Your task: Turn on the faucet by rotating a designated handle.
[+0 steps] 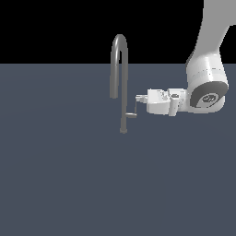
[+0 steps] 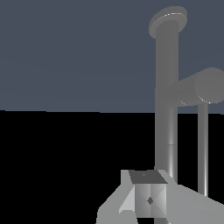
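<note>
The gripper (image 1: 139,98) lies level, tips just beside the handle (image 1: 134,109), whose thin upright rod rises to the height of the jaws; their spread is unclear.

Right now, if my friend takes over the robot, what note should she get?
Gripper: beside the faucet stem, on the exterior view's right, holding nothing. Whether its fingers are open or shut cannot be told.
Handle: the small lever low on the stem, just beside the fingers. Contact is unclear.
Done: the arm has reached the faucet.
Left: push the handle around to turn it on.
</note>
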Action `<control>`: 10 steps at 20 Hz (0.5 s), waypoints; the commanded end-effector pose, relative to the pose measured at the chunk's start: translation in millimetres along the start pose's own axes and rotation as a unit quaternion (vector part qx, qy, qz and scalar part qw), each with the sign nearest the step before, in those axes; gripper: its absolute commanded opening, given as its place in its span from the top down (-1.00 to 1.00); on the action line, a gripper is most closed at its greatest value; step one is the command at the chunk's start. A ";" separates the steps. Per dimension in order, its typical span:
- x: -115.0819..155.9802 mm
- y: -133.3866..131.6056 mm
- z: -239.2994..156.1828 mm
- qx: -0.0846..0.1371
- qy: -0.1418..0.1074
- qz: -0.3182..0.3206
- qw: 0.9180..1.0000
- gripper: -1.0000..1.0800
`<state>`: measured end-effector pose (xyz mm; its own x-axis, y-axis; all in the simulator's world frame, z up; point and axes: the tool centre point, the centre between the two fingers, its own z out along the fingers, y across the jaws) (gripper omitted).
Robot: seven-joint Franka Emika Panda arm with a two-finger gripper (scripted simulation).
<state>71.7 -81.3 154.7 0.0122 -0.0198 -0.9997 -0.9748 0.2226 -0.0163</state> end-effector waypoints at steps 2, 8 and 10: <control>5.5 -0.5 1.9 0.008 -0.007 0.008 1.000 1.00; 6.3 -0.4 2.1 0.009 -0.008 0.009 1.000 1.00; 4.5 4.6 2.3 0.009 -0.008 0.009 1.000 1.00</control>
<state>70.1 -78.7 149.1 -0.0011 -0.0006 -1.0000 -0.9708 0.2399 0.0010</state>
